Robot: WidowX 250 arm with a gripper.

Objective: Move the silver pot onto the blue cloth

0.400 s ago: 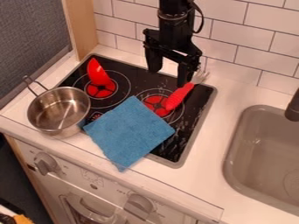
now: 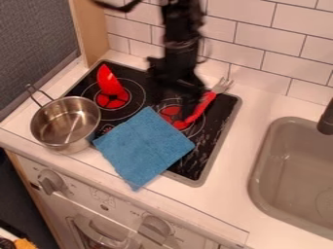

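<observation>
White tiles make up the wall behind the gripper, and a white counter spreads out around the stove beneath it. To the gripper's right, as the camera sees it, the grey sink is set into the counter, well apart from it. The black stovetop lies below the gripper. Nearer the camera than the gripper, the blue cloth lies partly on the stovetop, one corner past its front edge. The silver pot sits upright and off the cloth, to the gripper's left and nearer the camera. A red-handled fork lies just right of the gripper, and a red curved piece stands to its left. The gripper is spread.
</observation>
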